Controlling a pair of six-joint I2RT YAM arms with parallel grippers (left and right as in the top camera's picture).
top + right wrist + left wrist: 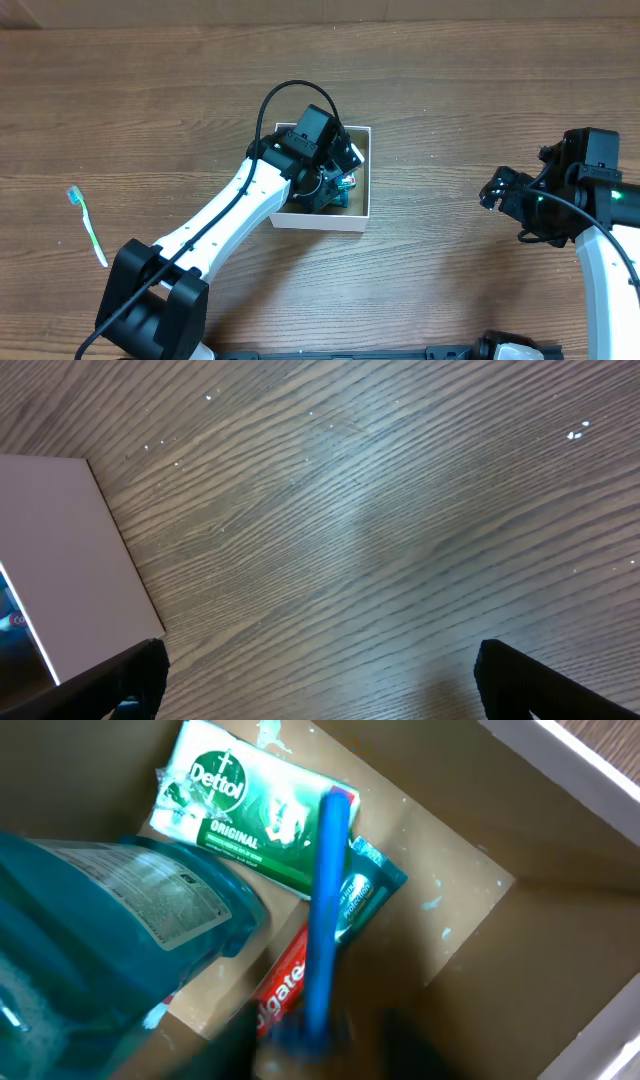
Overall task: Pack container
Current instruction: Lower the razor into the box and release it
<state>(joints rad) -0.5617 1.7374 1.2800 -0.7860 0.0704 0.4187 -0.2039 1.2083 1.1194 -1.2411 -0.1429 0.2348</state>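
The container is a square white-walled box with a brown inside, at the table's middle. My left gripper reaches down into it. In the left wrist view the jaws are dark and blurred, opening around a blue toothbrush that stands over the contents. Inside lie a green Dettol soap, a blue mouthwash bottle, and a red Colgate tube with a teal end. My right gripper is open and empty over bare table right of the box.
A white and green toothbrush lies on the wooden table far left. The right gripper's fingers are spread wide above wood grain. The left arm crosses from the bottom left to the box.
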